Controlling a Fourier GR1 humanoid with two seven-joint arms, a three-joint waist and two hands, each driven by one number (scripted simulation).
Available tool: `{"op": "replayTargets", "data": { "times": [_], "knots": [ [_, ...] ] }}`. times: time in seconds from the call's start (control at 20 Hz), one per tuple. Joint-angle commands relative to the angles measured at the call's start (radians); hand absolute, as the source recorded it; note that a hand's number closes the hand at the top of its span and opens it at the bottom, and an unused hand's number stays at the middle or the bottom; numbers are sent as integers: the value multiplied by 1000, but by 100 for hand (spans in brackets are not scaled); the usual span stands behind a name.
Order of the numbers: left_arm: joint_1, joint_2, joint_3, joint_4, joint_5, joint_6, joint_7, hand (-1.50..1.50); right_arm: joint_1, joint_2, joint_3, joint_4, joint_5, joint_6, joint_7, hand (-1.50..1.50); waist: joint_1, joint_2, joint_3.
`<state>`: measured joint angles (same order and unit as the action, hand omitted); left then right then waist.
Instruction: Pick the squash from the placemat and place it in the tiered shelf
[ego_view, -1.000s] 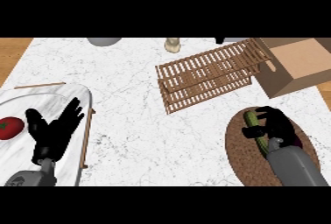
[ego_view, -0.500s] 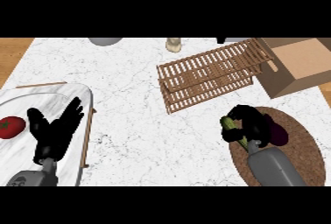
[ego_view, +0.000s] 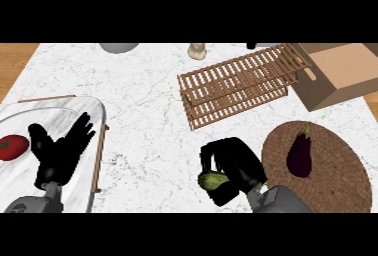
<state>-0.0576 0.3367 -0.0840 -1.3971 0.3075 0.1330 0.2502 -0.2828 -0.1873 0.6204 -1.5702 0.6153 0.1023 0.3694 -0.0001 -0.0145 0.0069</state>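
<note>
My right hand (ego_view: 235, 166) is curled round the green squash (ego_view: 213, 180), holding it over the white counter just left of the round brown placemat (ego_view: 339, 175). Only the squash's lower end shows below the fingers. The wooden slatted tiered shelf (ego_view: 238, 84) stands up and to the right of the hand, a clear gap away. My left hand (ego_view: 60, 150) rests open, fingers up, over the marble tray at the left.
A dark purple eggplant (ego_view: 300, 153) lies on the placemat. A red tomato (ego_view: 12, 147) sits on the marble tray (ego_view: 92, 115). A cardboard box (ego_view: 338, 73) stands right of the shelf. A grey bowl (ego_view: 118, 47) and a small bottle (ego_view: 196, 50) stand at the counter's far edge.
My right hand has carried the squash off the placemat and moved it left over the bare counter. The eggplant now shows uncovered on the placemat. The left hand has not moved.
</note>
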Motion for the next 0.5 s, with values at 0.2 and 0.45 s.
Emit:
{"op": "replayTargets", "data": {
  "times": [0.2,0.45],
  "knots": [
    [103,-28,-15,6,-24,13,-30,0,20,-95,-88,-566,-31,95,153,150,-27,2,-8],
    [-9,-40,14,112,-23,15,-19,0,-108,-62,-235,-752,-130,229,415,150,-28,12,-10]
  ]
}}
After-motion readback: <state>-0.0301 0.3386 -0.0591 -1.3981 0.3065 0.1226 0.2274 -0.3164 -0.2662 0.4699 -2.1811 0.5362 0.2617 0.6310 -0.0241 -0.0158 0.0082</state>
